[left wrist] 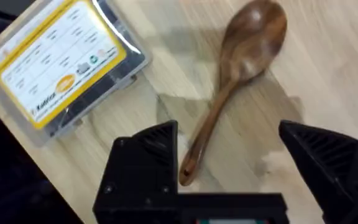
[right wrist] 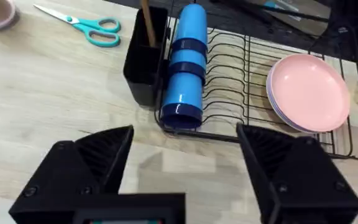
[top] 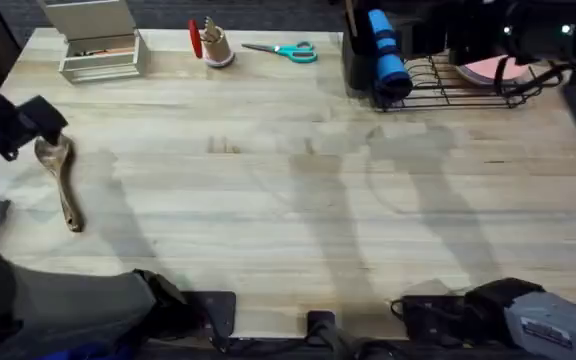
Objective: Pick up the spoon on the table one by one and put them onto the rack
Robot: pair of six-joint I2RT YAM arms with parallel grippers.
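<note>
A brown wooden spoon (top: 64, 185) lies flat on the table (top: 298, 200) at the far left, bowl away from me. My left gripper (left wrist: 235, 163) hovers open just above it, and the handle runs away from the black fingers (left wrist: 145, 163). In the overhead view the left gripper (top: 36, 122) sits over the spoon's bowl. The black wire rack (top: 468, 88) stands at the far right. A wooden handle (right wrist: 146, 25) sticks up from its black cutlery holder (right wrist: 143, 59). My right gripper (right wrist: 185, 165) is open and empty, high over the table and close to the rack (right wrist: 241, 106).
A blue cup (right wrist: 185, 68) and pink plates (right wrist: 306, 93) lie in the rack. Teal scissors (top: 284, 50), a cup with red tools (top: 213, 45) and a grey open box (top: 98, 45) line the far edge. A clear plastic case with a yellow label (left wrist: 55, 62) lies beside the spoon.
</note>
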